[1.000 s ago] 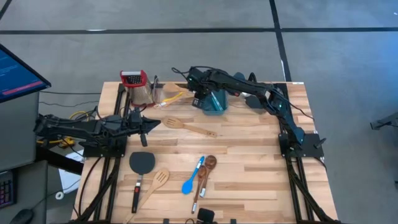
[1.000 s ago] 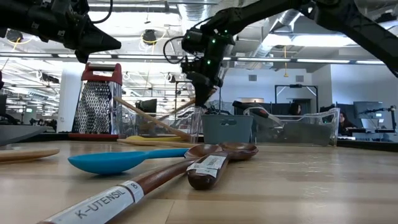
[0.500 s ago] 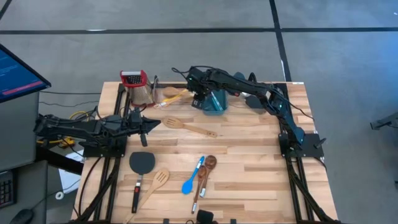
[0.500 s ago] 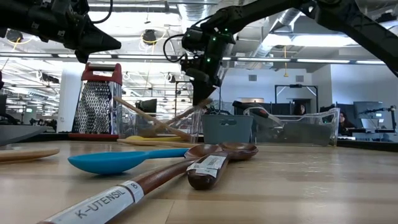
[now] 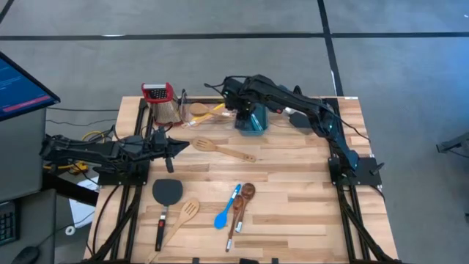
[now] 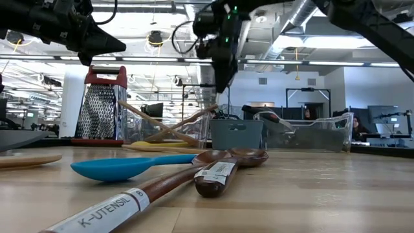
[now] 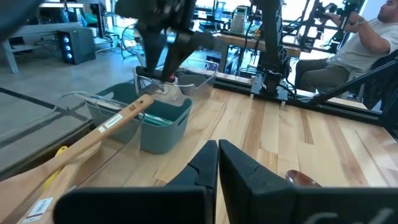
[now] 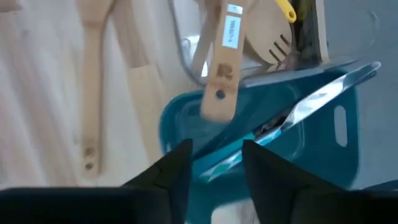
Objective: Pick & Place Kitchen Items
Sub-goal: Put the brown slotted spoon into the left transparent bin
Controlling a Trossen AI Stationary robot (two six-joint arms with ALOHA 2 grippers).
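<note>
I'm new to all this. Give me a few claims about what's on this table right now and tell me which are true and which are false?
1. The right gripper is open and holds nothing. True.
2. The blue plastic spoon lies inside the teal rectangular tub. False: it lies on the wooden table, beside the dark-brown wooden spoon.
3. The left gripper is shut. True.
4. The black spatula is held by the left gripper. False: it lies on the table.
5. A pale wooden spoon handle sticks out of the clear plastic bin over the tub's rim. True.
</note>
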